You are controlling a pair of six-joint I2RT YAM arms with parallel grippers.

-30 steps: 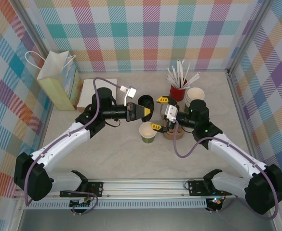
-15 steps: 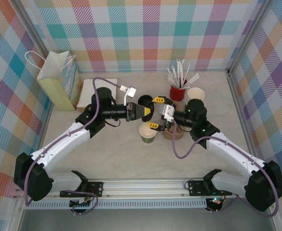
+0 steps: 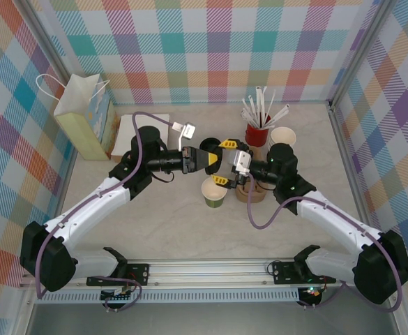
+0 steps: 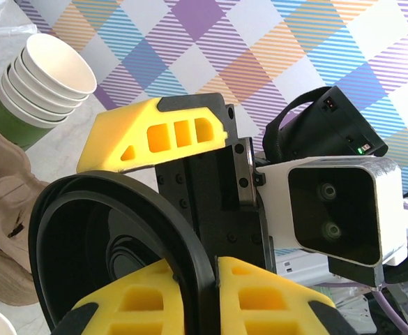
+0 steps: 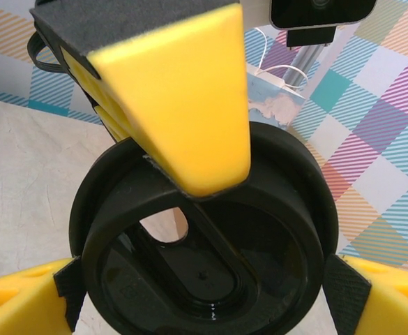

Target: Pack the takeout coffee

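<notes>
**Item: takeout coffee, in two parts, not yet assembled.**

- **Step in hand:** the lid (image 5: pixel 266 216) is being passed between the arms, held in the air just right of the top view's centre.
- **Left gripper (image 3: pixel 208 160):** jaws closed on the lid's rim, pinching it edge-on.
- **Right gripper (image 3: pixel 224 164):** jaws spread wide, one on each side of the lid. They look open rather than clamped, though I cannot tell whether a pad touches the rim.
- **Next move, as judged:** the right jaws need to close squarely across the rim before the left lets go. Then the lid goes level onto the cup and is pressed down.
- **Cup (image 3: pixel 213 192):** upright on the worktop (image 3: pixel 176 223), just below the lid, beside the brown carrier (image 3: pixel 254 193).
- **Description:** the cup is small, paper, olive-green outside and cream inside, with its mouth uncovered. The lid is round, glossy black plastic, with a raised rim and a recessed centre.
</notes>
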